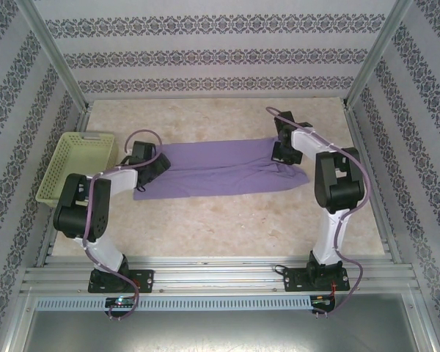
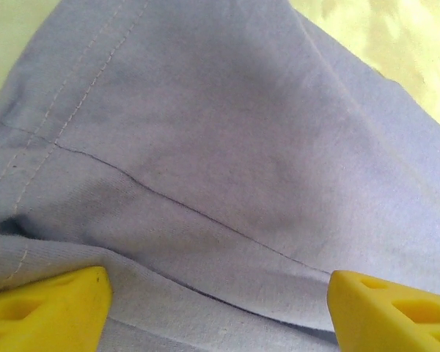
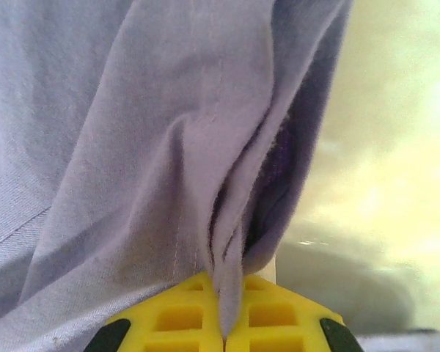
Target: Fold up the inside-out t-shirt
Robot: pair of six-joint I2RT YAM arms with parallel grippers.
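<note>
Overhead view: the inside-out t-shirt point(image 1: 220, 169) lies flattened into a long lavender band across the middle of the table point(image 1: 227, 227), running left to right, with a yellow-green basket point(image 1: 77, 165) near the table's left edge. The left arm point(image 1: 84, 209) bends out at the elbow and reaches in so the left gripper point(image 1: 152, 167) sits at the shirt's left end. The right arm point(image 1: 336, 183) stands tall from its base and dips forward, putting the right gripper point(image 1: 282, 150) on the right end. One gripper at each end would probably let the band be lifted and folded evenly. Left wrist view: two yellow fingers point(image 2: 51, 308) stand wide apart just above the cloth, holding nothing. A stitched hem and a thin seam point(image 2: 205, 213) cross the fabric between them, so this end looks lined up for a grasp not yet made. Right wrist view: the yellow jaws are pressed together on a pinched ridge of purple cloth, which rises in gathered pleats away from them, with bare table to the right.
</note>
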